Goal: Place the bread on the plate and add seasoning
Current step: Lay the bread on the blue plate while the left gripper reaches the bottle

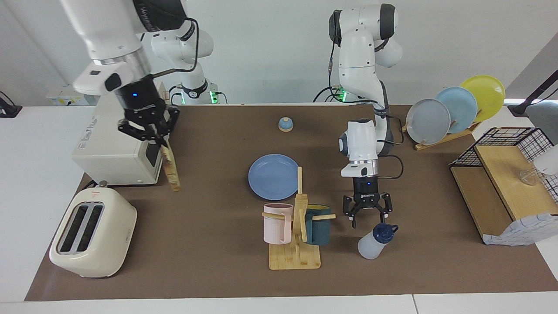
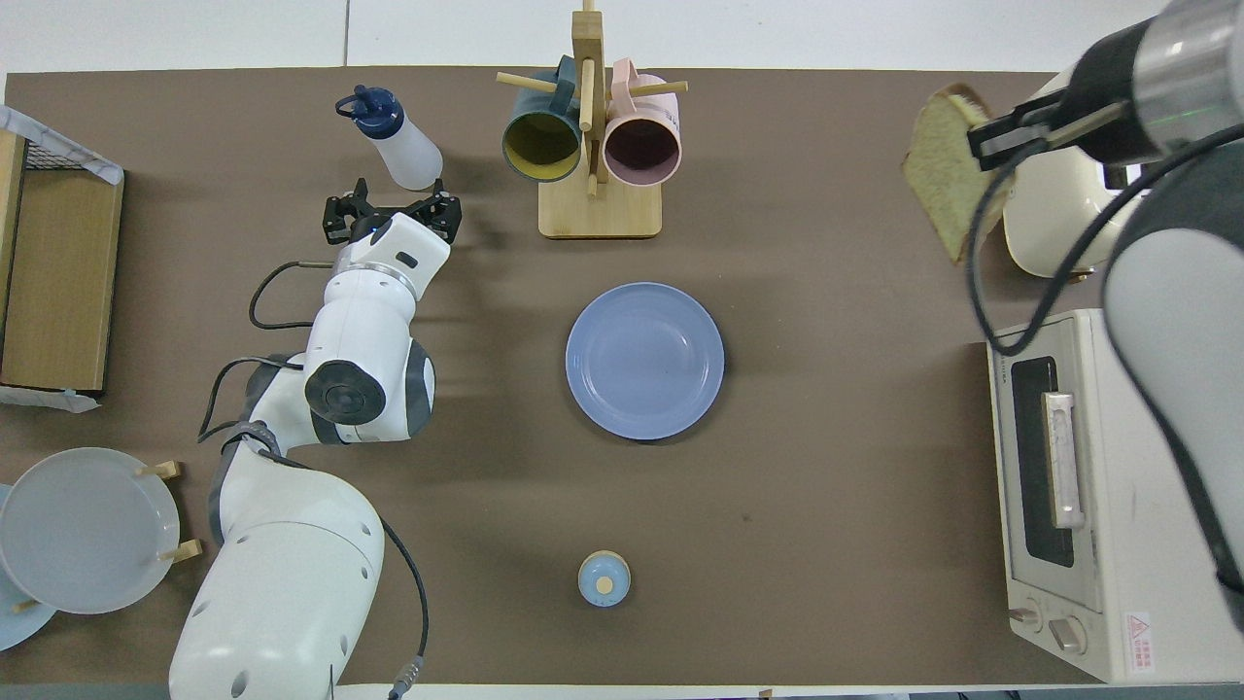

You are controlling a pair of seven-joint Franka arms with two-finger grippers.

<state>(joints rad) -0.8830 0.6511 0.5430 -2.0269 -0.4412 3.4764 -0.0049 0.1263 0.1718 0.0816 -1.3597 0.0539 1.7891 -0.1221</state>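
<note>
Right arm is up high, forearm angled down, and the right gripper [image 1: 148, 131] is clenched on the top edge of the bread [image 1: 170, 167]. The slice hangs on edge beneath the fingers, tilted, in the air in front of the oven [image 1: 114, 153]. In the overhead view the right gripper [image 2: 991, 144] sits over the mat just beside the toaster [image 2: 1050, 209], with the bread [image 2: 941, 167] on its plate-ward side.

The toaster [image 1: 92, 238] stands with both slots bare, well apart from the gripper.

The plate [image 1: 273, 176] lies flat mid-table between the two grippers, nothing on it.

Left arm reaches out long, wrist angled forward and down. The left gripper [image 1: 369, 214] has its fingers spread wide, grasping nothing, poised just beside the seasoning [image 1: 375, 240], on its robot-ward side. Its cap [image 1: 385, 231] is higher than the fingertips. The mug rack [image 1: 296, 235] stands just beside the gripper, toward the right arm's end.
</note>
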